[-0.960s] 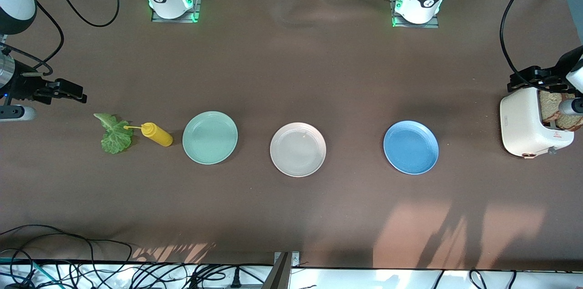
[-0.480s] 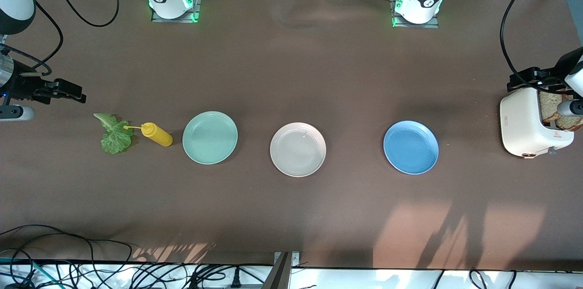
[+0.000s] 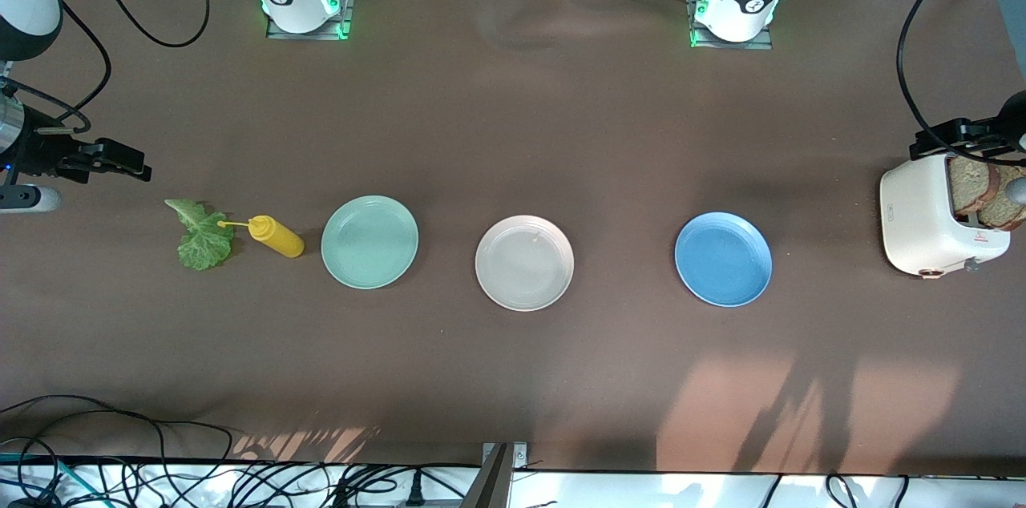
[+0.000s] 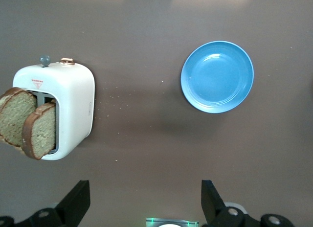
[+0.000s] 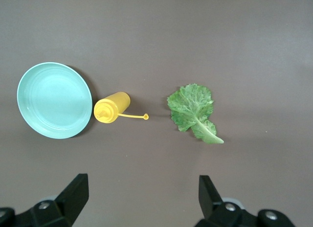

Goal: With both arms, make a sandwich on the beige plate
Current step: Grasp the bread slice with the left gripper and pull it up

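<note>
Sandwich bread slices (image 4: 27,120) sit in the white toaster (image 3: 922,223) at the worktop's edge; the left fingers (image 4: 78,200), wide open and empty, could tip it.

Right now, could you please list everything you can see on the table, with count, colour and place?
beige plate: one, pale beige, mid-table between the other two plates, nothing on it.
mint-green plate: one, mint green, toward the right arm's end.
blue plate: one, blue, toward the left arm's end.
mustard bottle: one, yellow, lying on its side beside the mint-green plate.
lettuce leaf: one, green, beside the bottle's nozzle.
toaster: one, cream, at the left arm's end.
bread slices: two, brown, standing in the toaster.
left gripper: black, open, above the table near the toaster.
right gripper: black, open, above the table near the lettuce.
</note>
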### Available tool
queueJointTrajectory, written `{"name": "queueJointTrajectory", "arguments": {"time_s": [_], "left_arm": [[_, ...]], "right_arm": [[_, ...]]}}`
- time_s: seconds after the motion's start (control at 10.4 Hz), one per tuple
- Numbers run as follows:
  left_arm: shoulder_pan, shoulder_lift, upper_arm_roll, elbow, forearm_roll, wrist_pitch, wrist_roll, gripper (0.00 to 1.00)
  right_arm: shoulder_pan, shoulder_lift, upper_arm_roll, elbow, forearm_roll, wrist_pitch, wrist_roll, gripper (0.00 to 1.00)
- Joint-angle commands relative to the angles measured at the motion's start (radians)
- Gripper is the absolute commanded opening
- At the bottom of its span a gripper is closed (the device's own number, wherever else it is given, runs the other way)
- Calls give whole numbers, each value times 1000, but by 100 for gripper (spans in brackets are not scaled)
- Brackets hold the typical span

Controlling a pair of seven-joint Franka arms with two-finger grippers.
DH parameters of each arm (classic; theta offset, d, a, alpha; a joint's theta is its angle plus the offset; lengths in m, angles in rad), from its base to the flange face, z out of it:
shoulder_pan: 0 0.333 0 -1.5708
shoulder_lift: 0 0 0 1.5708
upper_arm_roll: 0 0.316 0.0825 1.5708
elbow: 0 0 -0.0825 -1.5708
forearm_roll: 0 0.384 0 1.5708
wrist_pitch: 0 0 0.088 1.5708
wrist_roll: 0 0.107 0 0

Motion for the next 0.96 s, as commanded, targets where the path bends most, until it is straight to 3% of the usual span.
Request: {"name": "queueJointTrajectory", "arguments": {"time_s": [0.0, 0.48, 0.67, 0.86], "left_arm": [[52, -5, -4, -6, 75, -18, 124, 100], [216, 106, -3, -35, 110, -25, 218, 98], [222, 145, -4, -70, 255, -27, 304, 97], [264, 192, -6, -72, 272, -22, 311, 97]], "right_arm": [[-9, 5, 3, 21, 17, -16, -4, 100], [-8, 5, 3, 21, 17, -14, -5, 100], [-8, 5, 3, 21, 17, -14, -5, 100], [-8, 5, 3, 21, 17, -16, -5, 100]]}}
